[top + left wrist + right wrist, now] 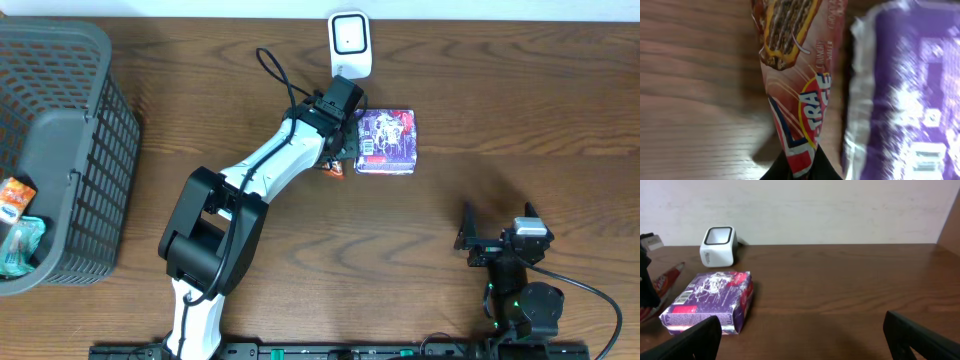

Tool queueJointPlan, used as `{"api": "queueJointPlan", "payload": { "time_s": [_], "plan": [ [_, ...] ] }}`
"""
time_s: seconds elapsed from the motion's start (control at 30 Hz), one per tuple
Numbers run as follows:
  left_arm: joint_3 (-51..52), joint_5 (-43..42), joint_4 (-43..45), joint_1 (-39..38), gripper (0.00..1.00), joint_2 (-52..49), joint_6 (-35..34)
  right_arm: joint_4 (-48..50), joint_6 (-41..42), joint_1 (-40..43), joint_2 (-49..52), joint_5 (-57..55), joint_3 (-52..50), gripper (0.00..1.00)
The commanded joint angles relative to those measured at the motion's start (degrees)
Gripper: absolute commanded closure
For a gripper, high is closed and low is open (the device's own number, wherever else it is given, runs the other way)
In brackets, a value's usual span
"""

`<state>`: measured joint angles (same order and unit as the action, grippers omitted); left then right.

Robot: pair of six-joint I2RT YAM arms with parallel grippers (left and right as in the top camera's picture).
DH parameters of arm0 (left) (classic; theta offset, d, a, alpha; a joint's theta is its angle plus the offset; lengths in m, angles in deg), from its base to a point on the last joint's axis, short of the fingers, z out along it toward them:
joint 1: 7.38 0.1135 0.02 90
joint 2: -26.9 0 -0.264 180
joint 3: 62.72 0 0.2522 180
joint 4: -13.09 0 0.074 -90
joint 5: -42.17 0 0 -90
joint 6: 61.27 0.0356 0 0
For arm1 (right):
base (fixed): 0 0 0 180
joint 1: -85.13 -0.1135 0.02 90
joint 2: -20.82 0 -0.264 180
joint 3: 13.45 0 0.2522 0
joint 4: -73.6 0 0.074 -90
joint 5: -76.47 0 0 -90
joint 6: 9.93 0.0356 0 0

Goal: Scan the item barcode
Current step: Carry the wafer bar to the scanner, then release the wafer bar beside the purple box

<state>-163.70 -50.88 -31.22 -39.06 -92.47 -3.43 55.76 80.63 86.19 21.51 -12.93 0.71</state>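
The left gripper [337, 158], reaching across a wooden table [520, 110], is clamped on the narrow end of a red snack wrapper [799, 95], its dark fingertips [827, 167] pinching the crimped tail at the bottom of the left wrist view. The wrapper runs straight out ahead of the fingers, printed with a chocolate bar and partly legible white lettering, and appears to lie low over the wood, though the blurred close-up does not settle whether it rests on it.

Just to one side of the held wrapper sits a purple box [387, 142], flat on the table; whether the two touch cannot be told. Beyond the gripper's tips, close to the box's far edge, a white barcode scanner [350, 42] stands upright.

The right gripper [497, 228] rests well apart from all this, its jaws spread wide and holding nothing; box and scanner lie ahead of it and off to its left.

Off to the left of the left arm, a grey basket [70, 150] holds a few small packets [17, 215].
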Motion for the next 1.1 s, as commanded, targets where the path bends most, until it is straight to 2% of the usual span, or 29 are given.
{"api": "queueJointPlan", "payload": {
  "time_s": [0.0,0.4,0.43,0.5,0.7,0.83,0.93,1.07],
  "plan": [
    [0.1,5.0,0.3,-0.2,0.93,-0.3,-5.2,-0.2,-0.8,0.3,-0.3,0.2,-0.1,0.01],
    [0.1,5.1,2.0,-4.7,0.88,-0.5,-5.6,-0.2,-0.8,0.3,-0.3,0.2,-0.1,0.01],
    [0.1,5.3,2.0,-4.9,0.86,-0.5,-5.6,-0.2,-0.8,0.3,-0.3,0.2,-0.1,0.01],
    [0.1,5.3,2.2,-4.9,0.68,-0.5,-5.6,-0.2,-0.8,0.3,-0.3,0.2,-0.1,0.01],
    [0.0,5.0,2.2,-4.9,0.65,-0.3,-5.6,-0.2,-0.8,0.3,-0.3,0.2,-0.1,0.01],
    [-1.6,3.6,2.1,-4.6,0.65,2.7,0.9,-0.2,-0.8,0.3,-0.3,0.2,-0.1,0.01],
    [-2.4,3.7,2.4,-3.5,0.64,9.7,5.6,-0.2,-0.8,0.3,-0.3,0.2,-0.1,0.01],
    [-2.4,4.8,2.3,0.3,0.55,19.1,14.5,-0.2,-0.9,0.3,-0.3,0.2,-0.1,0.01]
  ]
}}
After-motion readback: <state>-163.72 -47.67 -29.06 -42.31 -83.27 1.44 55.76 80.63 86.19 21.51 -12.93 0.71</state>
